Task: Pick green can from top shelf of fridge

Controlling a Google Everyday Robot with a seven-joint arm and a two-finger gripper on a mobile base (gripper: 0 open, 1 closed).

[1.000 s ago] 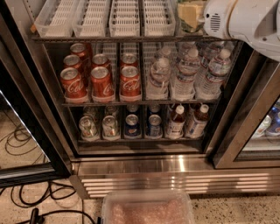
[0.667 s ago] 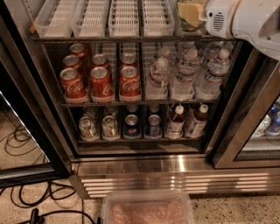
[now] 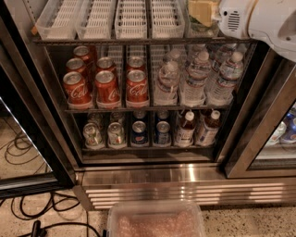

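Note:
The fridge stands open in front of me. Its top shelf is a dark wire rack with white slotted lane trays. My white arm reaches in from the upper right. The gripper is at the right end of the top shelf, over a clear tub. A pale greenish thing shows just under the gripper. It may be the green can, but it is mostly hidden by the gripper and cut off by the top edge of the view.
Red cola cans and water bottles fill the middle rack. Small cans and bottles fill the bottom rack. The black-edged door stands open at the left. Cables lie on the floor. A clear tub is at the bottom.

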